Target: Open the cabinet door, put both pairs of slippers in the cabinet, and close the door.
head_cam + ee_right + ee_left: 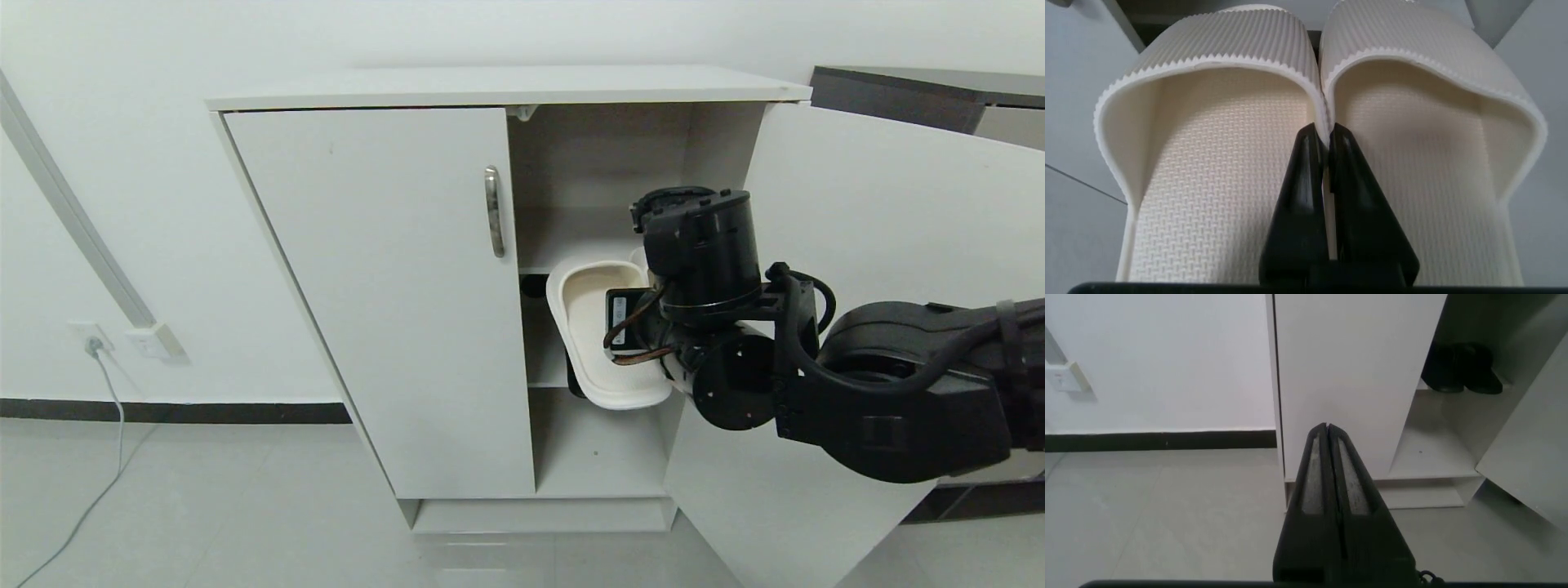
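Right gripper (pixel 1324 137): fingers pinch the inner sides of both white slippers (pixel 1208 188) together.
White slippers: held up at the open side of the cabinet (pixel 490 86).
Black slippers (pixel 1463 367): inside the cabinet.
Right door (pixel 882 245): wide open.
Left gripper (pixel 1327 437): fingers pressed together, holding nothing.

Against the wall stood the cabinet (pixel 490 86), left door (pixel 392 302) closed, right door (pixel 882 212) swung out rightward, slippers (pixel 584 343) side by side in the right claw (pixel 1328 139) inside the open half, the other pair (pixel 1462 367) on a shelf (pixel 1422 390) behind them, left claw (pixel 1326 429) before the closed door.
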Motion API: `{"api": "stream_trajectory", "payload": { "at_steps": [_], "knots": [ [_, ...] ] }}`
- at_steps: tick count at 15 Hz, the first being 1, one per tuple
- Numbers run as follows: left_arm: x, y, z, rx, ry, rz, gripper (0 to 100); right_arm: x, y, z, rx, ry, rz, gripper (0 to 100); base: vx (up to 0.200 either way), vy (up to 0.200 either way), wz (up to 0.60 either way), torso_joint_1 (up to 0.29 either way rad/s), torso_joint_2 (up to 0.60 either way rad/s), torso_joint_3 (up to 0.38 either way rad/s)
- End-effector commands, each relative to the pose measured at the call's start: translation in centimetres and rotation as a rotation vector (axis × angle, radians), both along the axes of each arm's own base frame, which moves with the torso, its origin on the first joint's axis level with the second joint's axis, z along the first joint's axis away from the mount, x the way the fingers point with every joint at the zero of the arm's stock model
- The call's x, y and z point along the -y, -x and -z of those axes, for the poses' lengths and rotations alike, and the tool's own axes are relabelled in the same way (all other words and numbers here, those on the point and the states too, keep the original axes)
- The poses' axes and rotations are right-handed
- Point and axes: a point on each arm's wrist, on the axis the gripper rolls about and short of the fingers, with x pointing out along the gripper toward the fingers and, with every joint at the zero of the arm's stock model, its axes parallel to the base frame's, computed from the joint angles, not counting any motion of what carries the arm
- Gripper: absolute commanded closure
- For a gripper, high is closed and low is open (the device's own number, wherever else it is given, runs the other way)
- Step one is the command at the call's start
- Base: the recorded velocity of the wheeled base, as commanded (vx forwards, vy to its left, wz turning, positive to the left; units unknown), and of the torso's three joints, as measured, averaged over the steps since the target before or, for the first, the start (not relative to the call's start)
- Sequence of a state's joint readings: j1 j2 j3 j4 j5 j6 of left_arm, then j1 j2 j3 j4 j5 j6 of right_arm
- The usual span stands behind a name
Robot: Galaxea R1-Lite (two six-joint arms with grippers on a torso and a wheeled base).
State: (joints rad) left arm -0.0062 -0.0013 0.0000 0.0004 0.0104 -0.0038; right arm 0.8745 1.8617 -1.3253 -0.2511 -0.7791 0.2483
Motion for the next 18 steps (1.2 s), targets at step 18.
{"api": "stream_trajectory", "payload": {
  "at_steps": [18],
  "knots": [
    [0.0, 0.0, 0.0, -0.001, -0.001, 0.0, 100, -1.2, -3.4, 0.6, 0.012, -0.005, 0.046, 100, 0.122, 0.0, 0.0, 0.002, 0.0, 0.001]
  ]
}}
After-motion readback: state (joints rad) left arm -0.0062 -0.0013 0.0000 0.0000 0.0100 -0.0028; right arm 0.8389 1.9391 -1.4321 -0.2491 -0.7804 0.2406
